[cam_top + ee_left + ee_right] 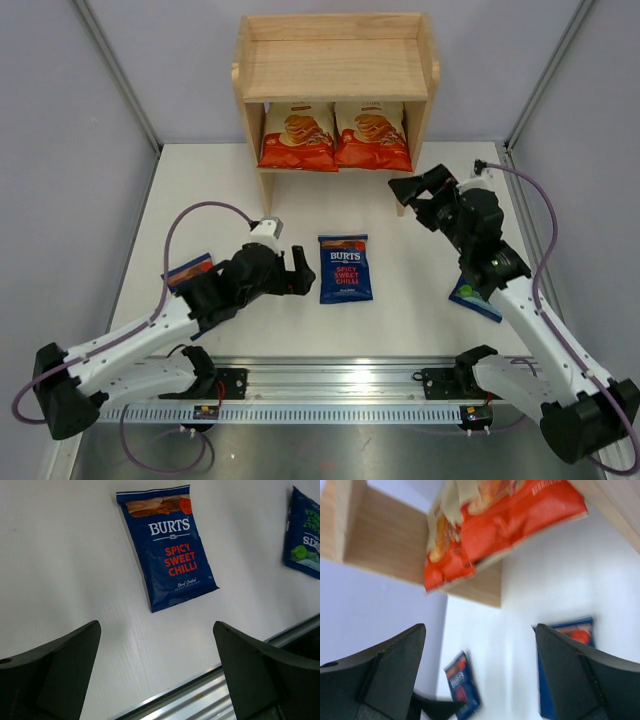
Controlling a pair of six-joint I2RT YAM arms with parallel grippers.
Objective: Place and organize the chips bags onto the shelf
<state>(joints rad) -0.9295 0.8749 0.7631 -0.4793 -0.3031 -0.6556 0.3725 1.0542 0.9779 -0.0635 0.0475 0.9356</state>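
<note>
At the near edge of the white table [400, 335] runs a metal rail [340, 385], and both arms are fixed on it. The left arm [130, 345] lies low and stretches forward and to the right, bent at the elbow, so that the left claw [303, 272] points to the middle of the table. In the left wrist view its two dark fingers [60, 670] stand wide apart with nothing between them: this claw is released. Just in front of it, not touching, a dark blue glossy bag with red letters [170, 545] lies flat. On it one can read "BURTS" in white and below "SPICY SWEET CHILLI" in red; the small script lower down is not readable. A second dark blue bag with a red-orange top strip [188, 270] lies partly hidden under the left arm, its writing covered. On the right side a dark blue bag with a green label [472, 297] lies partly under the right arm [545, 340]; in the left wrist view only some cut letters show at the picture edge, and I cannot read them.

The right arm rises from its base and reaches far forward. The right claw [407, 190] hangs close to the foot of the right side panel of the light wooden two-tier shelf [335, 65]. Its fingers are spread wide too and grasp nothing. On the lower tier two cream and red-orange glossy bags sit side by side with edges touching, the left one [297, 135] and the right one [372, 133], each with a picture of chips; their words are too small to read
</note>
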